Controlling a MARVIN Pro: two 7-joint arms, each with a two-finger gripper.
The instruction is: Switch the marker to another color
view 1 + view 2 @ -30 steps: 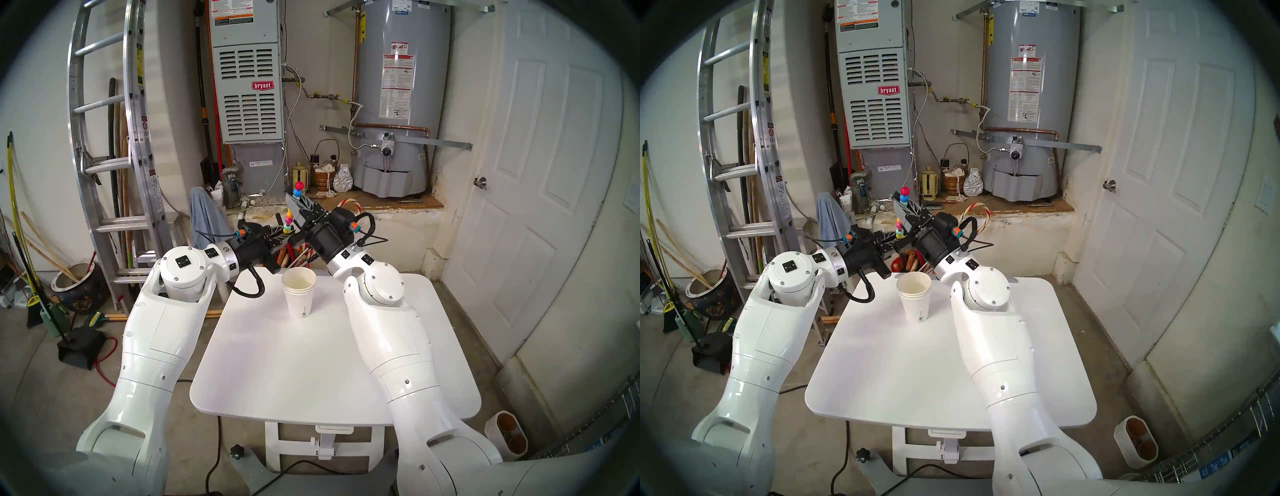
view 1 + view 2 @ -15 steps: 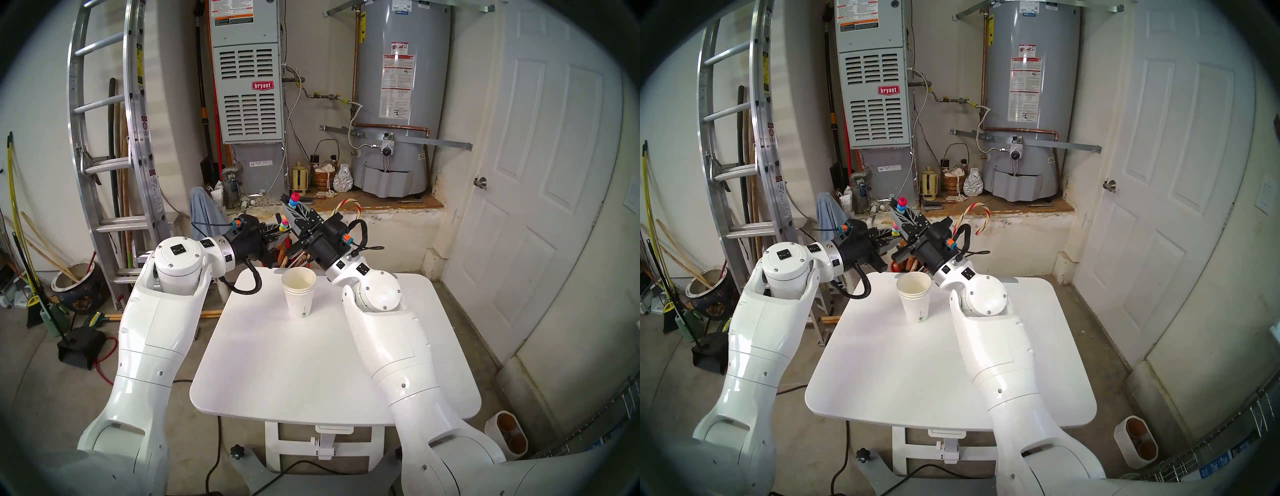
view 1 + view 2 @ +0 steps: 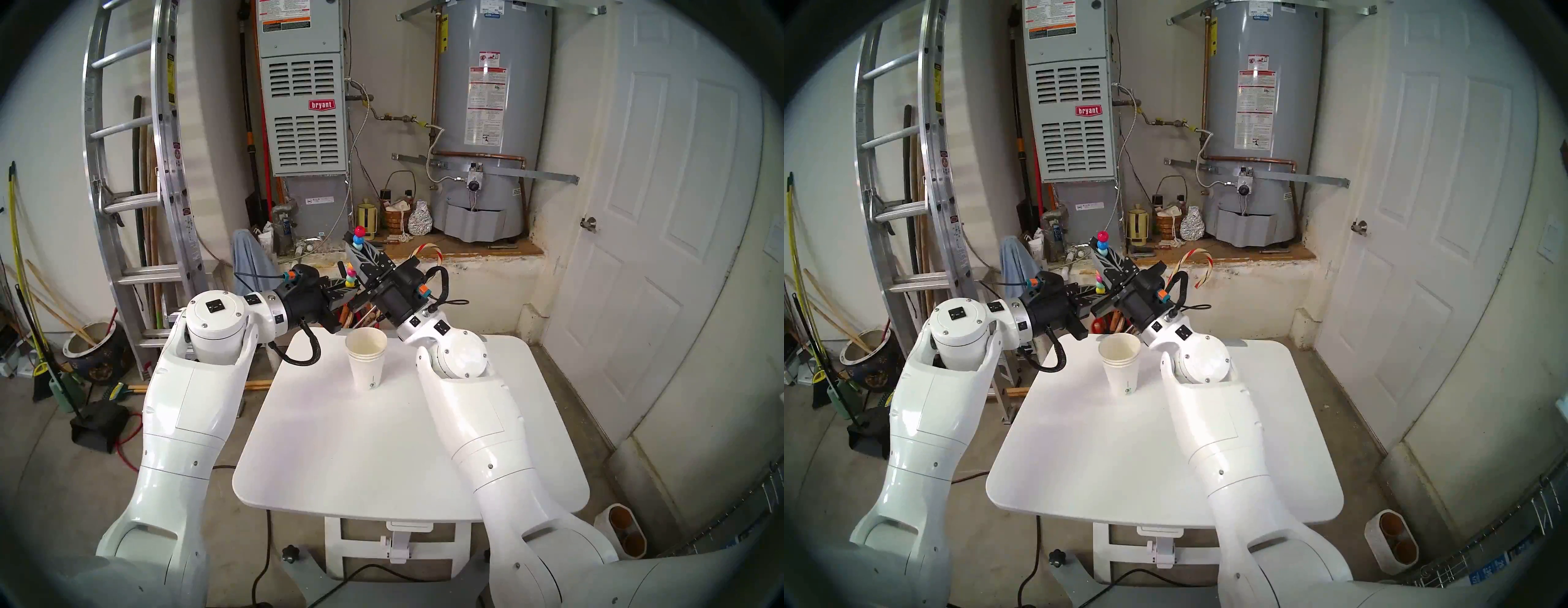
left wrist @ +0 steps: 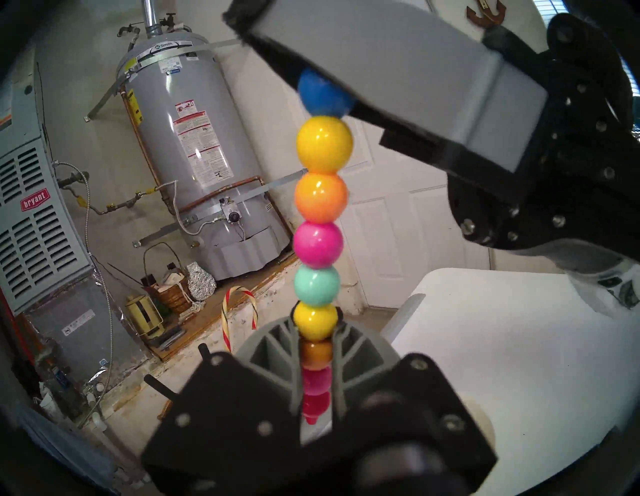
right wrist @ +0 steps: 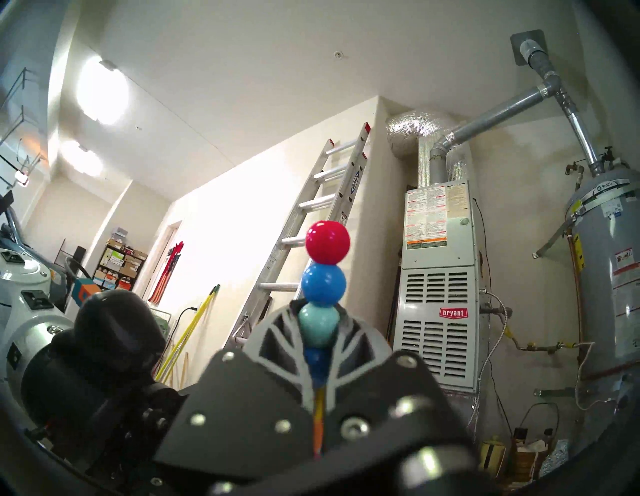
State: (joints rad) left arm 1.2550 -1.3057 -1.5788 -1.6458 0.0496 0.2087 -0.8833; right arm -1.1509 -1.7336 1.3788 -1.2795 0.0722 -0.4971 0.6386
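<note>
The left gripper (image 4: 313,360) has its fingers (image 4: 273,350) clamped on the lower beads of the marker (image 4: 320,221), near its red tip; the right gripper (image 5: 320,332) pinches the upper part, with red and blue beads standing clear above its fingers (image 5: 277,343). The marker hangs upright in the air beyond the counter (image 3: 407,446), above and behind the stacked paper cups (image 3: 367,356). It looks light and glossy, likely slippery, a chain of push-fit segments that could bend or part at any joint. Grip squarely on a bead's widest part, close to the joint to be separated.
</note>
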